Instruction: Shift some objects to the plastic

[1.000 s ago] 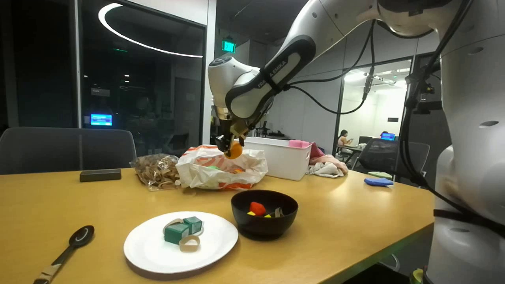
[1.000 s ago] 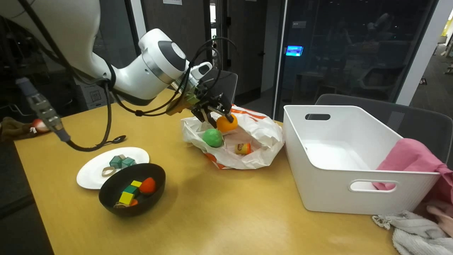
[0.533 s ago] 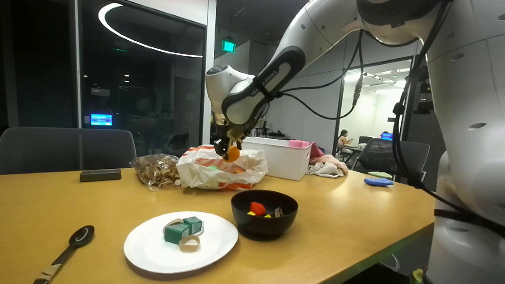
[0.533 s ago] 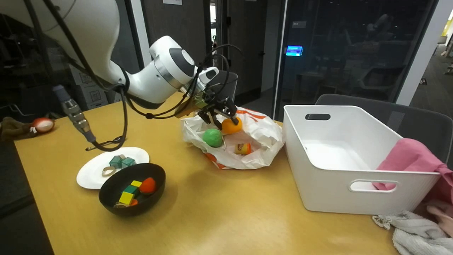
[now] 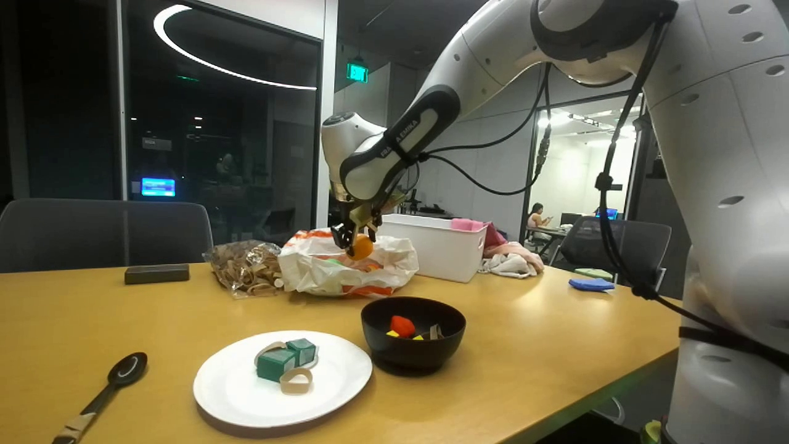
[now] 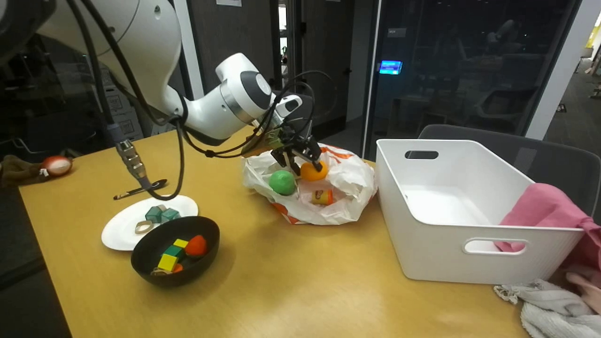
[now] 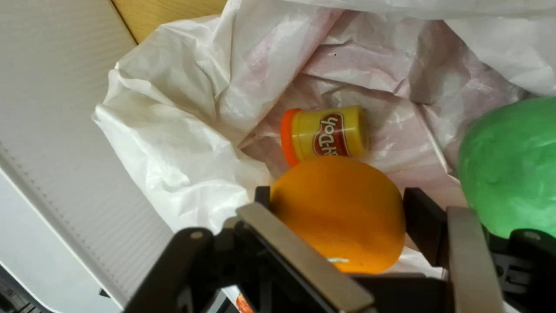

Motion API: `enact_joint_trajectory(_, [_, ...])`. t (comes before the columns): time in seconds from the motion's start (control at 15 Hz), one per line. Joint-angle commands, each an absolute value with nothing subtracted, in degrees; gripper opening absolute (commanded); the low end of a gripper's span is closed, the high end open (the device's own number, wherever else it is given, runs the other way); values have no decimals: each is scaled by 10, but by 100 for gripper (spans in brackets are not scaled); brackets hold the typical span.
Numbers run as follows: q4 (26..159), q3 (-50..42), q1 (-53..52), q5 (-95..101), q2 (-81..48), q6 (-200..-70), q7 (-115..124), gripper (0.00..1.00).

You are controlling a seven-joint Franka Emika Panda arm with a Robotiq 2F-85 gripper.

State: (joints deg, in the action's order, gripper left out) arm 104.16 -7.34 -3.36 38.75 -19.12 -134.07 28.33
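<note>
Orange ball [image 6: 316, 172] pinched by the gripper [image 7: 338, 205] over the open mouth of a white plastic bag [image 6: 354, 188].
Inside, a green ball [image 7: 512, 169] and a Play-Doh tub [image 7: 325, 132] are contained; the task is judged partly done, with at least this ball's release left.

the table [image 5: 555, 345] carries a plate [image 5: 336, 382], bowl [image 5: 410, 357], bag [image 5: 314, 271] and bin [image 5: 434, 254].
</note>
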Motion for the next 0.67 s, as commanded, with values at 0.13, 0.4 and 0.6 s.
enact_joint_trajectory(0.13, [1010,-74,-31,370,-204,-1337,273,94])
enact_joint_trajectory(0.4, [1004,-73,-31,355,-203,-1335,274,100])
enact_joint_trajectory(0.6, [1001,-71,-38,341,-194,-1317,279,100])
